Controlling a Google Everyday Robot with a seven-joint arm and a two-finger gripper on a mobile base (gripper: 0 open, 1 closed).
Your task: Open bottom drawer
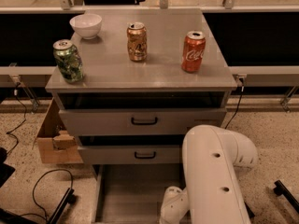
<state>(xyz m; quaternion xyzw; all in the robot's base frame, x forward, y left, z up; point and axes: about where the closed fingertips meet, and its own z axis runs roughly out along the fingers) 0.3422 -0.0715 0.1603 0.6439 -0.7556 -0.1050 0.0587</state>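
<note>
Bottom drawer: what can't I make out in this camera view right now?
All in the camera view:
- bottom drawer: front panel and handle are cut off by the lower edge, and its right side is hidden by the white arm.
- gripper: out of frame below the lower edge, past the wrist.

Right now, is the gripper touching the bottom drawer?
Cannot tell. The camera view shows the bottom drawer pulled out, but the arm runs off the lower edge in front of it, so the gripper lies below the frame, out of view.

Rounded white arm (210, 176), two dark holes (216, 155)
</note>
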